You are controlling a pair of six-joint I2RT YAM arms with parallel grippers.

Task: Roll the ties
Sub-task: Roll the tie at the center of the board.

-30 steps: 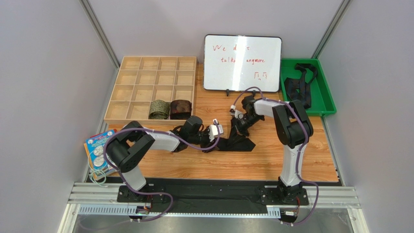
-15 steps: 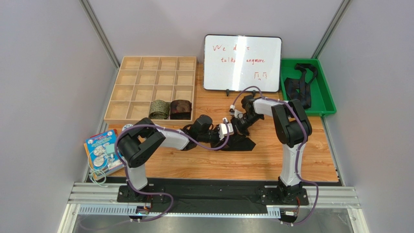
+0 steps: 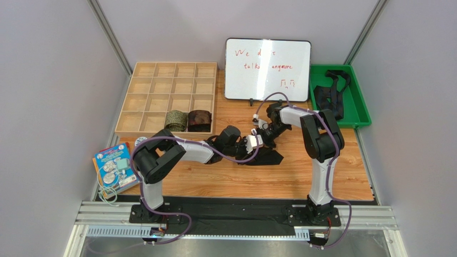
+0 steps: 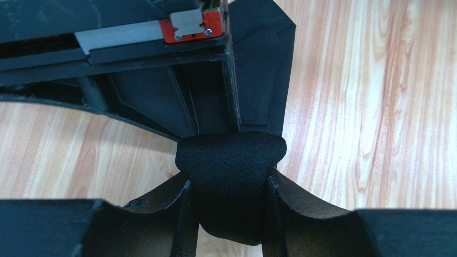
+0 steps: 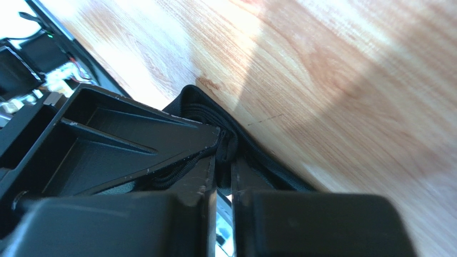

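Between the part-open left hand (image 4: 228, 187) and near-closed right hand (image 5: 224, 155) the black tie (image 3: 265, 157) is gripped; by slack it could be unrolled.

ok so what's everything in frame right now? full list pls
divided tray: 1, light wood, far left of table
olive-green rolled tie: 1, tray's near row, third cell from the left
reddish-brown rolled tie: 1, tray's near row, rightmost cell
whiteboard: 1, white with red writing, far centre
bin: 1, green, far right
loose ties: black, count unclear, in the bin
black tie: 1, table centre, partly coiled
booklet: 1, blue, near left edge
table: 1, wood grain
left gripper: closed on the coil
right gripper: pinching the same tie
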